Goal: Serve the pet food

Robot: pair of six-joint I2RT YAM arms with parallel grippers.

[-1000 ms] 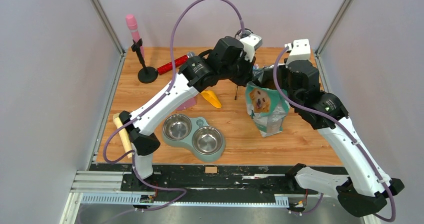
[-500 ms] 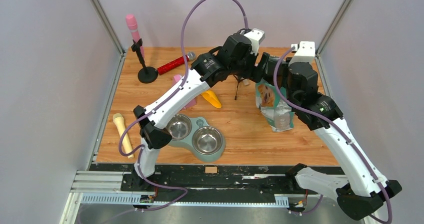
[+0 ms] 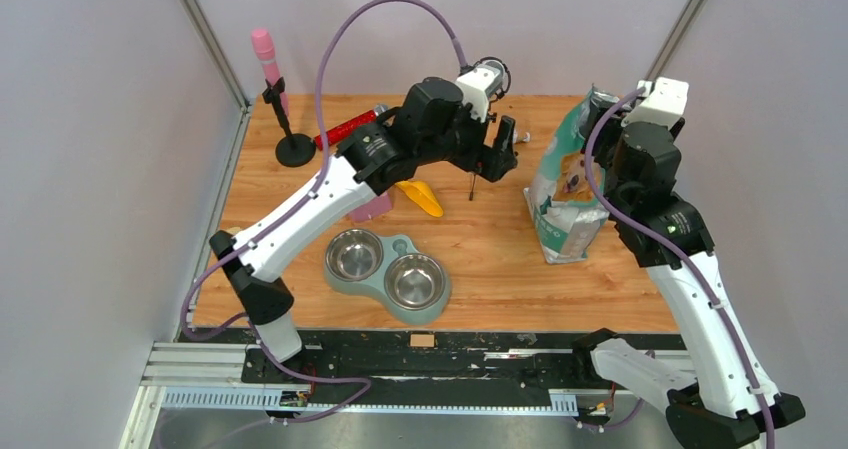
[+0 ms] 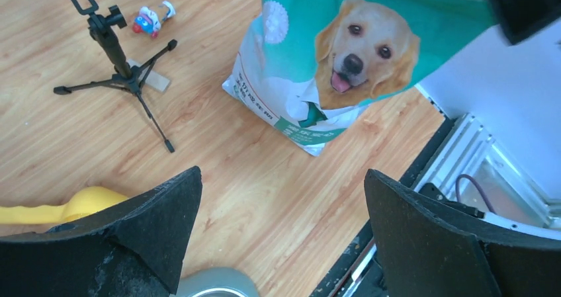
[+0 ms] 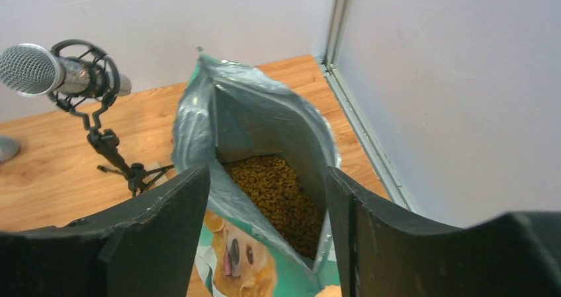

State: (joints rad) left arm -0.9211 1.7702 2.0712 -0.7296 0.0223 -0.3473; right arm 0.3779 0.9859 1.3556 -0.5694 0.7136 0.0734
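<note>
Two tools are now standing open, both having released the bag (image 3: 568,194), which is standing upright on the table (image 3: 480,239). The left tool (image 4: 281,198) is drawing away; the right tool (image 5: 264,204) is hovering over the open mouth. The pet food (image 5: 278,194) is sitting inside the bag; the double bowl (image 3: 388,269) is waiting empty.

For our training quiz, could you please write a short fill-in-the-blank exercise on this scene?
1. The bag is ____ at the top, with kibble visible inside.
2. The two steel bowls are ____.
3. The bag's printed picture shows a golden ____.
4. The left end effector grips ____.
Missing words: open; empty; dog; nothing.
</note>
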